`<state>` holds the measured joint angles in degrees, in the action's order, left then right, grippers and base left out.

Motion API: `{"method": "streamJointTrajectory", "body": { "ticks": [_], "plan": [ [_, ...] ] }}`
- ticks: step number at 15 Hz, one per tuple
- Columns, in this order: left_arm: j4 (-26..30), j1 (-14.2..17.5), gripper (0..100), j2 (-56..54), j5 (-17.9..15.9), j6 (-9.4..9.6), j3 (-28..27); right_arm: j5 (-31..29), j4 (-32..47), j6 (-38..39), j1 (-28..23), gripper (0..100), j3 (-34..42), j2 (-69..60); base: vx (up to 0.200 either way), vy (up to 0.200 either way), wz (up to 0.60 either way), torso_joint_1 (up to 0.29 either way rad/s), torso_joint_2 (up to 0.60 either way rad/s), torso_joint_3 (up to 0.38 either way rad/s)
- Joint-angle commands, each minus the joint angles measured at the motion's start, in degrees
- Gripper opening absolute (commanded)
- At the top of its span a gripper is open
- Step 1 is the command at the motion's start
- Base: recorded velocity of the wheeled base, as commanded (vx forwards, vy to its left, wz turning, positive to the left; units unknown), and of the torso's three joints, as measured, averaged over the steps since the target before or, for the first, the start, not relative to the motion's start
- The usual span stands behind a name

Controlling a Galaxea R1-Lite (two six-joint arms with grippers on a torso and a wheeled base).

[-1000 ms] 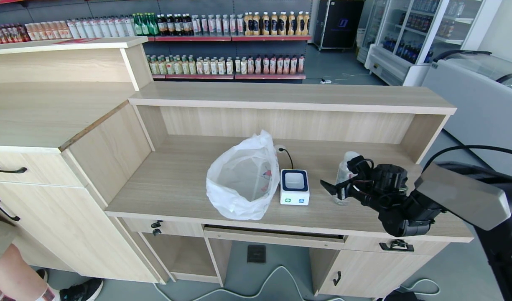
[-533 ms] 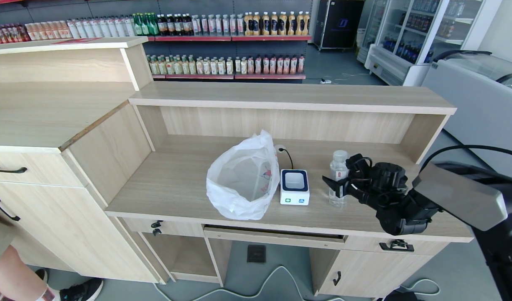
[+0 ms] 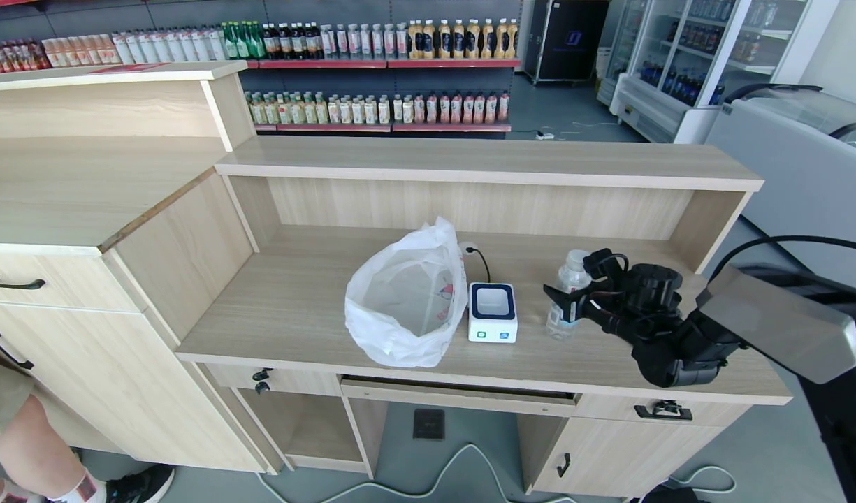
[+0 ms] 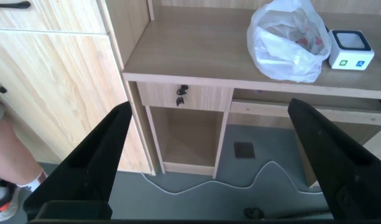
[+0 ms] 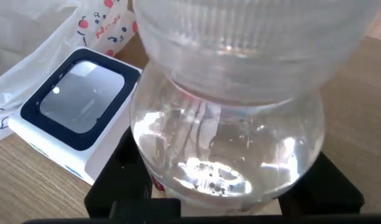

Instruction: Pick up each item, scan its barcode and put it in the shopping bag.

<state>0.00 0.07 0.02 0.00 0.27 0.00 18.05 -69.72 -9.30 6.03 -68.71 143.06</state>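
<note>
At the counter [image 3: 295,307] | right gripper [image 3: 569,306] pinches bottle [image 3: 564,297], near-upright, cap tipped toward 1 o'clock | scanner [image 3: 492,311] just beside, at 9 o'clock | left gripper [image 4: 209,109] spread wide

The pale wood tabletop [image 3: 295,307] in front of me carries a white plastic shopping bag [image 3: 407,304] near its middle, mouth open upward. Just beside the bag, on my right, sits the small white scanner [image 3: 492,312], with a black cable [image 3: 481,263] curving away behind it. Right of the scanner, the clear bottle [image 3: 559,321] clamped in my right gripper [image 3: 567,299] tilts over the wood. I cannot tell whether its base touches.
</note>
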Motion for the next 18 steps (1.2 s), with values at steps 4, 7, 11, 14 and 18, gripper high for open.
{"method": "streamJointTrajectory", "body": {
  "ticks": [4, 7, 11, 14, 18],
  "plan": [
    [0.0, 0.01, 100, -0.02, 0.0, 0.0, 0.0, 0.4, 3.45, 5.7, -2.34, 0, 7.97, -13.07, 0.0, 0.0, 0.0, 0.0, 0.0, 0.0],
    [0.0, 0.01, 100, -0.02, 0.0, 0.0, 0.0, 3.74, 13.2, 15.89, -5.16, 0, 11.23, -28.45, 0.0, 0.0, 0.0, 0.0, 0.0, 0.0],
    [0.0, 0.01, 100, -0.02, 0.0, 0.0, 0.0, 13.94, 23.14, 26.97, -7.79, 0, 11.49, -42.42, 0.0, 0.0, 0.0, 0.0, 0.0, 0.0],
    [0.0, 0.01, 100, -0.02, 0.0, 0.0, 0.0, 27.39, 24.98, 33.03, -8.23, 0, 11.67, -49.19, 0.0, 0.0, 0.0, 0.0, 0.0, 0.0],
    [0.0, 0.01, 100, -0.02, 0.0, 0.0, 0.0, 40.39, 24.98, 38.66, -8.06, 0, 11.93, -55.34, 0.0, 0.0, 0.0, 0.0, 0.0, 0.0]
  ]
}}
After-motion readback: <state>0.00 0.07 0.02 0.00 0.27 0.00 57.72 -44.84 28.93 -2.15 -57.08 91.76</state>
